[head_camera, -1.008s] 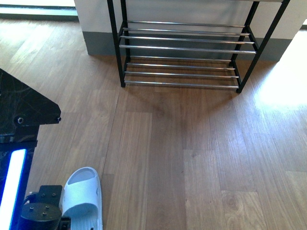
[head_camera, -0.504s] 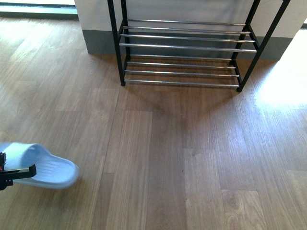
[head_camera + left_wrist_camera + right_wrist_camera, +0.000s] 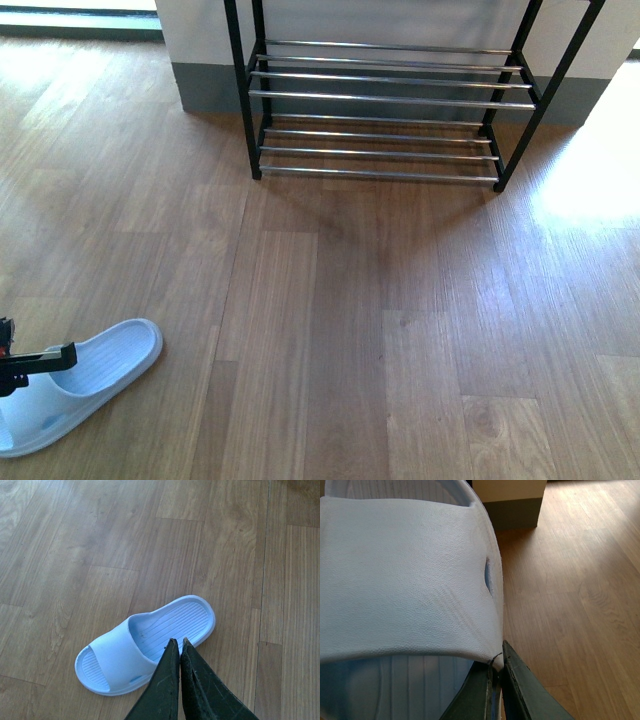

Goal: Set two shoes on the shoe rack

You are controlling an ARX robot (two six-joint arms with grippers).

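Note:
The shoes here are light blue slide slippers. One slipper (image 3: 95,375) lies on the wood floor at the lower left of the front view, heel toward the rack. In the left wrist view that slipper (image 3: 150,640) lies flat, and my left gripper (image 3: 179,642) is shut with its tips over the slipper's side rim, holding nothing. A black finger (image 3: 60,355) crosses the slipper in the front view. My right gripper (image 3: 497,662) is shut on the strap edge of the second slipper (image 3: 405,580), which fills its view. The shoe rack (image 3: 385,95) stands at the far wall with bare chrome rods.
Wood plank floor (image 3: 380,330) runs between the slipper and the rack. A white wall with grey skirting (image 3: 205,90) stands behind the rack, and its corner (image 3: 512,502) shows in the right wrist view. Bright sunlight falls on the floor at the right (image 3: 590,170).
The slipper in the front view went from the bottom edge, toe up, out to the left and now lies diagonally. The dark arm parts and the blue-lit bar have left the view.

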